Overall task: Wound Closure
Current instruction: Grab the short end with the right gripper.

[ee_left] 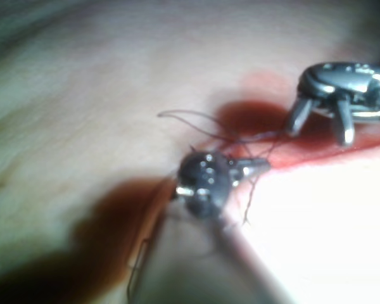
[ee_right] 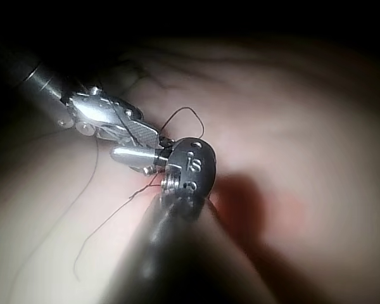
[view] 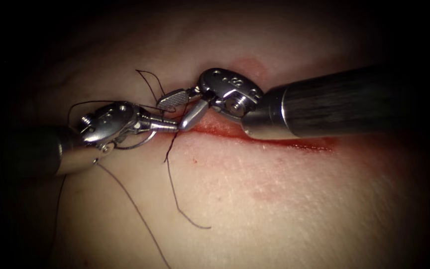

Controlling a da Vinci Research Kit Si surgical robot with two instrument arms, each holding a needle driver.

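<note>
The cut (view: pixel 274 142) runs across the tissue (view: pixel 284 199) as a red line. My left tool (view: pixel 167 124) comes to the cut's left end with its jaws shut on the dark thread (view: pixel 175 197), whose strands cross at its tip. My right tool (view: pixel 171 115) has its jaws open, one ridged face up, straddling that tip and holding nothing. A thin curved arc, seemingly the needle (view: pixel 138 143), sits just below the left tool's wrist, left of the cut; whether it is in the tissue I cannot tell. The left wrist view has the left tool (ee_left: pixel 259 166) and the open right tool (ee_left: pixel 321 134).
Red fluid (view: pixel 319 145) lines the cut under the right tool's shaft (view: pixel 344 102). Loose thread (view: pixel 135 214) trails down over the tissue on the left, and another loop (view: pixel 148 74) curls up behind the jaws. In the right wrist view the right tool (ee_right: pixel 123 142) meets the left tool (ee_right: pixel 92 117).
</note>
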